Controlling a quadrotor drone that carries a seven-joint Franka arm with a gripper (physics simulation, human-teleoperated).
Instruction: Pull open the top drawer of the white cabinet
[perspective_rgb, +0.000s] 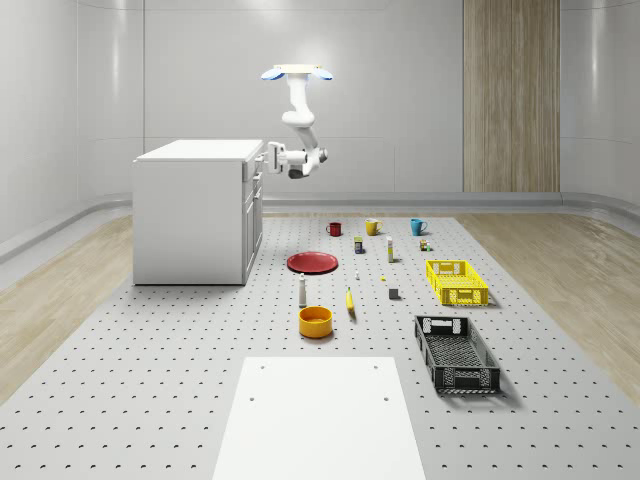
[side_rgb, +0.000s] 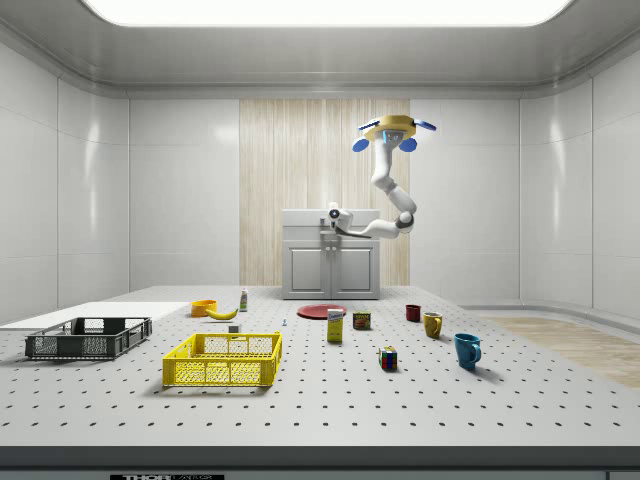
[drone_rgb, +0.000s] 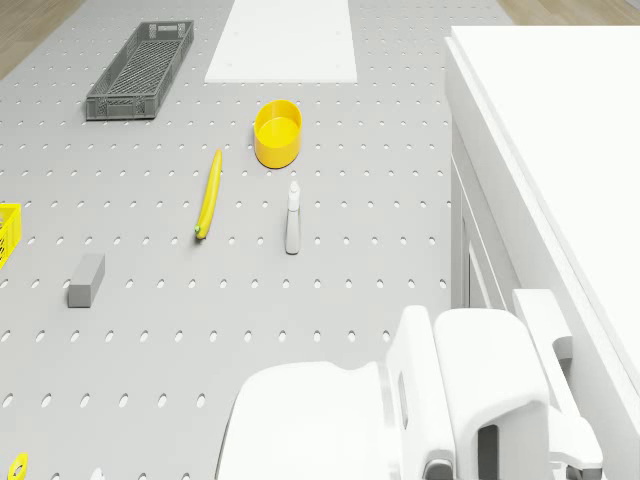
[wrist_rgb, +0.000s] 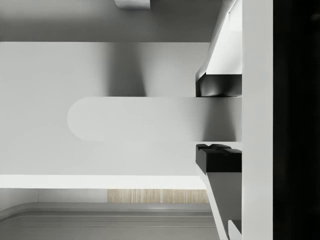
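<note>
The white cabinet (perspective_rgb: 195, 210) stands at the whole-scene view's left, with its drawer fronts facing right. The drone (perspective_rgb: 296, 72) hovers high beside that front, and its arm bends down toward the top drawer (perspective_rgb: 254, 167). My gripper (perspective_rgb: 268, 156) is at the top drawer's face. In the wrist view the rounded handle (wrist_rgb: 150, 119) runs between the two black pads (wrist_rgb: 218, 85), which touch its edges, so the gripper (wrist_rgb: 218, 120) is shut on it. In the side view the gripper (side_rgb: 334, 215) sits at the cabinet's (side_rgb: 330, 255) top edge. The drawer is not pulled out.
On the pegboard floor in front of the cabinet lie a red plate (perspective_rgb: 313, 262), a small bottle (perspective_rgb: 302, 291), a banana (perspective_rgb: 350, 300) and a yellow bowl (perspective_rgb: 315, 321). A yellow crate (perspective_rgb: 456, 281) and a black crate (perspective_rgb: 456, 352) sit further right, three mugs (perspective_rgb: 372, 227) behind.
</note>
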